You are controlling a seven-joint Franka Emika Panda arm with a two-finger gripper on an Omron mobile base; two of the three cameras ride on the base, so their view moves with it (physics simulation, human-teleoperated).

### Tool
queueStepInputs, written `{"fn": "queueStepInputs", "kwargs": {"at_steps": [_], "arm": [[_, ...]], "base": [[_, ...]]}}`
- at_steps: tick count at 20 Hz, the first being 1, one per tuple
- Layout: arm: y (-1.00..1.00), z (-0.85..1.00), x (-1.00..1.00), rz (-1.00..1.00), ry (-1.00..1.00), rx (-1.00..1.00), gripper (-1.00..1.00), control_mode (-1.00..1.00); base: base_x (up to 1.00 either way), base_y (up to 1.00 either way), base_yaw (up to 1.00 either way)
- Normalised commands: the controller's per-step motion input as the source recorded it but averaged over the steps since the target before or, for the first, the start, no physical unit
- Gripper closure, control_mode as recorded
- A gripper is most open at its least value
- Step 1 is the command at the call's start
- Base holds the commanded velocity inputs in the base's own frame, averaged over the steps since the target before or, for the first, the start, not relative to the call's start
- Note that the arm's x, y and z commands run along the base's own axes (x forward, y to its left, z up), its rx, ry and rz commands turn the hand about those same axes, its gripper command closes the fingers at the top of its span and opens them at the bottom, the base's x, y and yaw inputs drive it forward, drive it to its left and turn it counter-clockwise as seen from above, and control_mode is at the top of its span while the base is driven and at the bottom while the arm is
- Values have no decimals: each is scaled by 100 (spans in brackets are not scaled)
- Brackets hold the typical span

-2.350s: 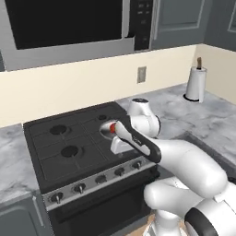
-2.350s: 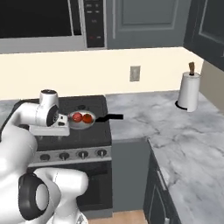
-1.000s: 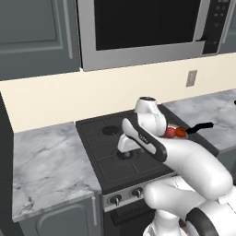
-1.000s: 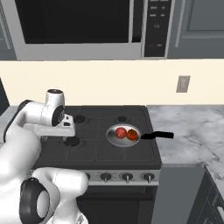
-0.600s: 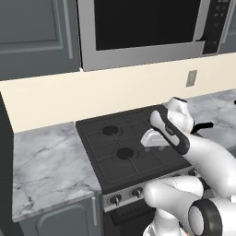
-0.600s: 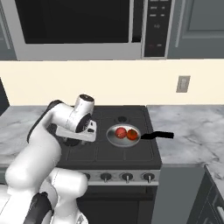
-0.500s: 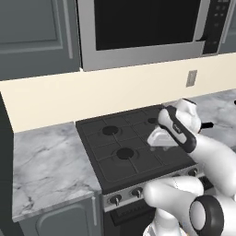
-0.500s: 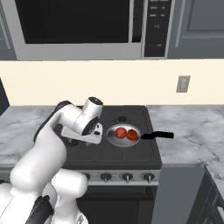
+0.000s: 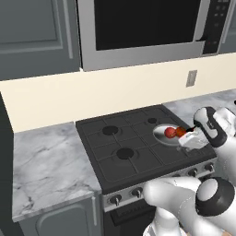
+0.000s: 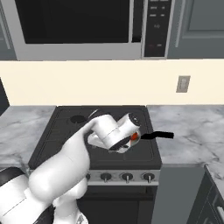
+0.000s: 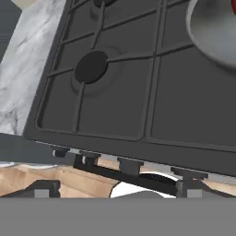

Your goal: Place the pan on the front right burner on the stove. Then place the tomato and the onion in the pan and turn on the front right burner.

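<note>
White robot arm with dark joints

The arm (image 10: pixel 65 170) has smooth, rounded glossy white shells, dark grey bands at the joints, and a round grey cap on its big lower joint.

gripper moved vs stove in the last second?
Yes. The gripper swung from over the stove's middle rightward to its front right, beside the pan.
</note>
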Motion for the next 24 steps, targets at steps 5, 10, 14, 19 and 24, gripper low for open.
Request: {"fn": "queueStepInputs", "kwargs": {"at_steps": [5, 10, 14, 19, 24], "arm": [[-93, -2, -5, 0, -12, 9, -100, -100], [-82, -7, -8, 0, -15, 4, -100, -100], [-59, -12, -16, -5, -21, 0, -100, -100], [-46, -10, -20, -6, -29, 0, -100, -100], [-18, -16, -21, -8, -25, 0, -100, -100]], "base": [[0, 0, 0], [0, 0, 0], [0, 0, 0], [0, 0, 0], [0, 0, 0]]}}
